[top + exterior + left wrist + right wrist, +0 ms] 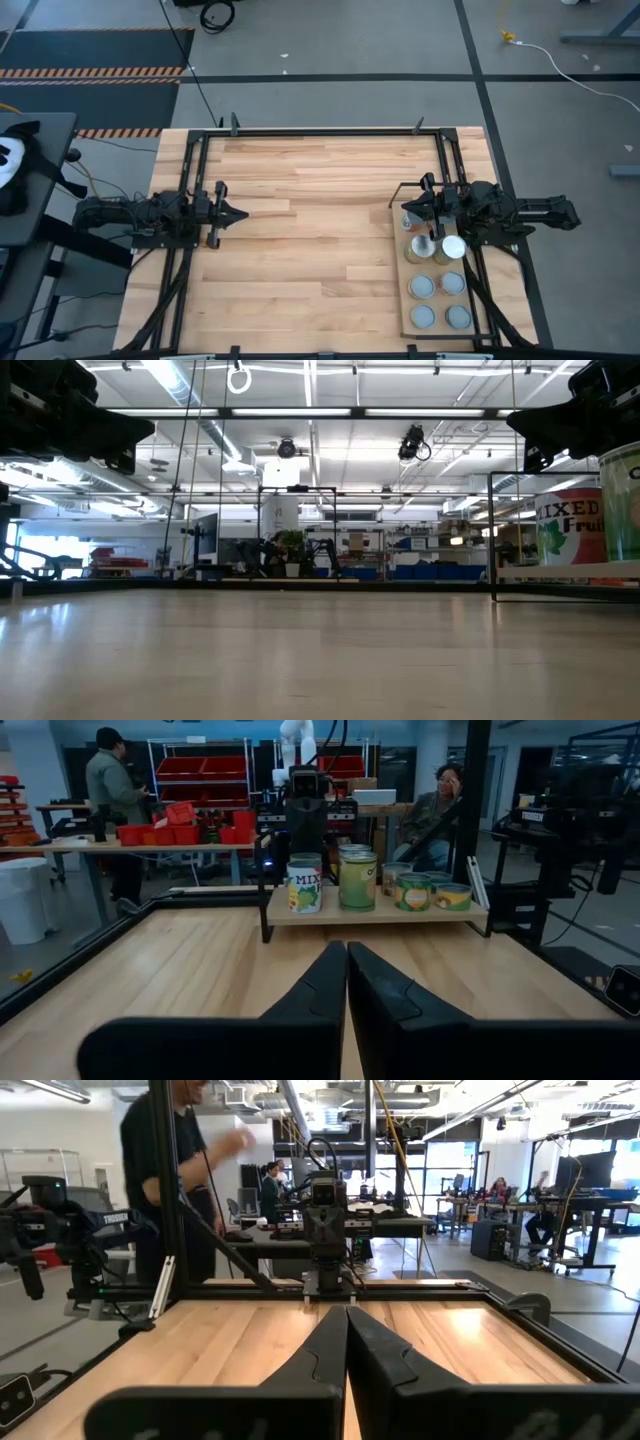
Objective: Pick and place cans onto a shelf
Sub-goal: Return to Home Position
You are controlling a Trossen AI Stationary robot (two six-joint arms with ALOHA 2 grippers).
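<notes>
The pale wood shelf (437, 333) lies at the table's right, its black wire frame (412, 185) at the far end. Several cans stand on it with silvery tops (422, 287), one white-topped (453, 247). The left wrist view shows the shelf (370, 917) with a "MIXED Fruit" can (304, 887) and a green-labelled can (357, 880). The low view shows the fruit can (570, 525) too. My right gripper (404, 208) is shut and empty, above the shelf's far end, pointing toward the table's left. My left gripper (243, 213) is shut and empty, above the table's left part, pointing right.
A black metal frame (330, 131) runs round the tabletop's edges. Bare planked tabletop (320, 250) lies between the two grippers. People stand and sit in the room beyond the table (165, 1170) (435, 805).
</notes>
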